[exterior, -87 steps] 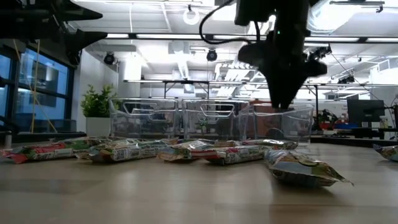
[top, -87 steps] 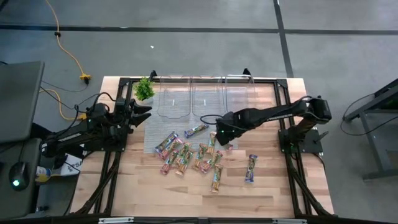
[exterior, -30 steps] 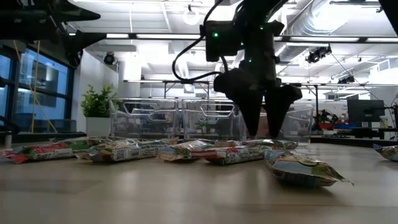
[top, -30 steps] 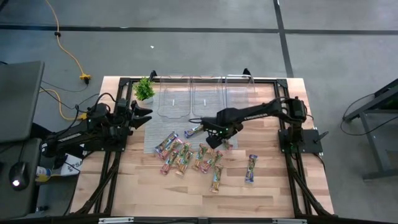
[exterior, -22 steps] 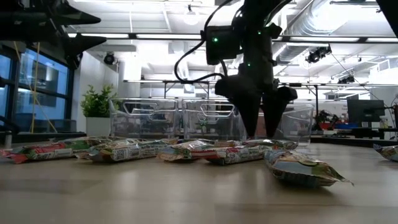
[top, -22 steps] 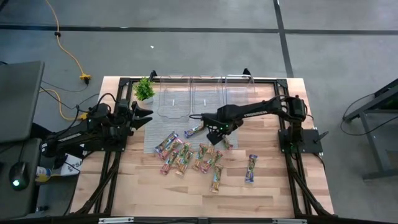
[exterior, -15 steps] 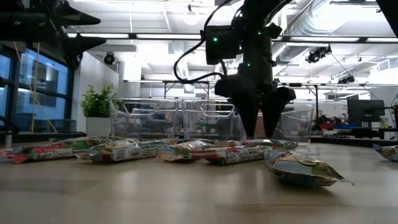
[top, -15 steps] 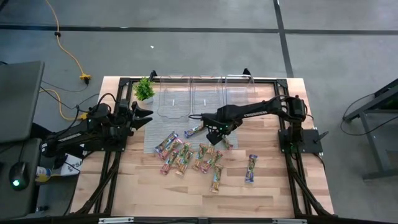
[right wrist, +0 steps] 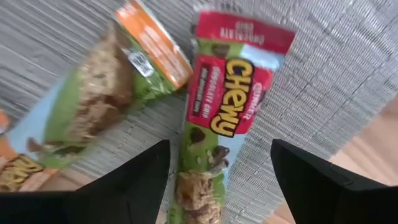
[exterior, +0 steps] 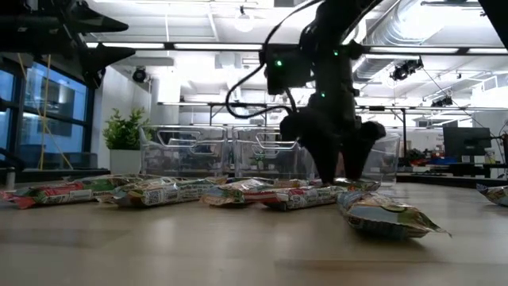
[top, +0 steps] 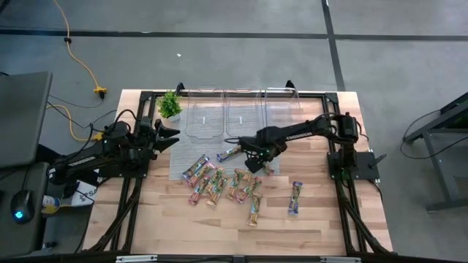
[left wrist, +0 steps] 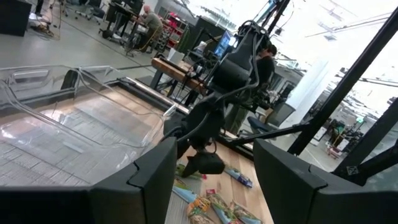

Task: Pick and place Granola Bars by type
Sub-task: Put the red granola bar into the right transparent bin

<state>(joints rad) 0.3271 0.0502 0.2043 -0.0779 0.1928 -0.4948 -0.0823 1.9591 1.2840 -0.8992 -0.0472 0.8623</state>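
Two dark fingers of the right gripper (right wrist: 217, 177) stand wide apart, holding nothing, straddling a red-labelled chewy bar (right wrist: 219, 140) that lies flat on the grey mat (right wrist: 348, 81). An orange-ended bar (right wrist: 102, 102) lies just beside it, almost touching at the near corners. From above, the right gripper (top: 252, 155) sits at the far edge of the scattered granola bars (top: 219, 183), near the clear bins (top: 241, 113). Bare wood lies open toward the front edge. The left gripper (top: 167, 136) waits partly open beside the plant (top: 170, 104), empty.
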